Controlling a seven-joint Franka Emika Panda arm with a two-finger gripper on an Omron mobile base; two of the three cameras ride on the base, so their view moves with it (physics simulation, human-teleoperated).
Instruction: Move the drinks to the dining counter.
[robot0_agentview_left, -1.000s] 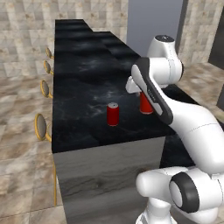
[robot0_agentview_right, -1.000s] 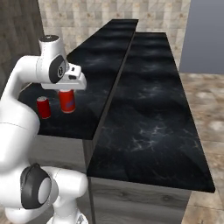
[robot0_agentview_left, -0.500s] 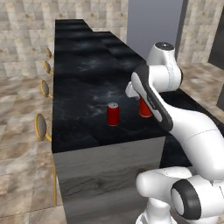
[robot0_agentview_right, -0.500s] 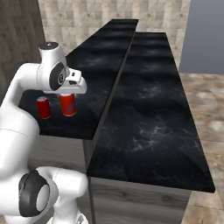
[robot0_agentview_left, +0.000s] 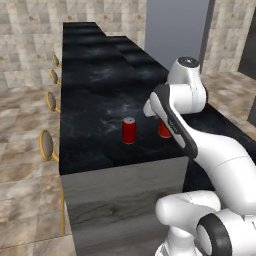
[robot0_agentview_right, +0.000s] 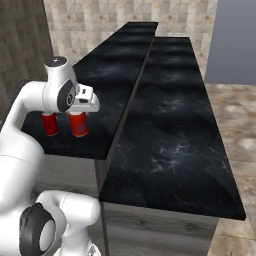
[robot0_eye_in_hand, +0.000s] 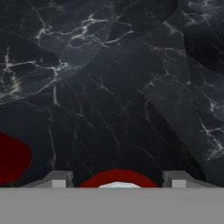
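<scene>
Two red cans are upright, one standing on and one held over the raised ledge of the dining counter (robot0_agentview_left: 95, 85) (robot0_agentview_right: 170, 125), near its end. One can (robot0_agentview_left: 129, 131) (robot0_agentview_right: 49, 123) stands free. My arm partly hides the other can (robot0_agentview_left: 163, 130) (robot0_agentview_right: 78, 124), which is held in my gripper (robot0_agentview_left: 154, 111) (robot0_agentview_right: 80, 111). In the hand view that can's red rim and silvery top (robot0_eye_in_hand: 118, 180) show low between the two fingertips (robot0_eye_in_hand: 59, 178), which are closed on its sides. The free can (robot0_eye_in_hand: 11, 157) appears as a red blur at the left. The gripper holds the partly hidden can.
Round golden stools (robot0_agentview_left: 47, 144) line the counter's far side. The ledge's end edge (robot0_agentview_left: 125, 167) lies close to the cans, and its step (robot0_agentview_right: 120, 125) drops to the lower level beside them. A tall grey panel (robot0_agentview_left: 175, 30) stands behind the counter.
The arm's upper joint has sunk and drawn back toward the base, and the hand has moved down with the can it holds. The free can has not moved.
</scene>
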